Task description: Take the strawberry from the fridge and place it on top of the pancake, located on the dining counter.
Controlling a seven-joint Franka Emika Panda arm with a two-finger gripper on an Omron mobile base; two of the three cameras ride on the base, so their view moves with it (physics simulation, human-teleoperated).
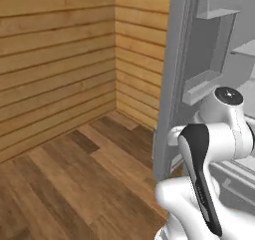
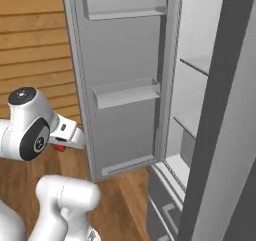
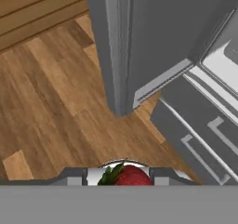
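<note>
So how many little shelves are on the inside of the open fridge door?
3 on the open fridge door: top shelf, middle shelf, and bottom shelf near the floor. More could sit above the picture's edge.

The tall light-grey fridge [image 2: 125,60] showed paler, near-white shelves at the right of the right base view. The horizontal honey-brown wooden plank wall [image 1: 55,60] filled the upper left of the left base view, above a mixed light-and-dark brown plank floor [image 1: 74,184]. At the bottom centre of the hand view sat a small red strawberry [image 3: 132,176] with green leaves.
</note>
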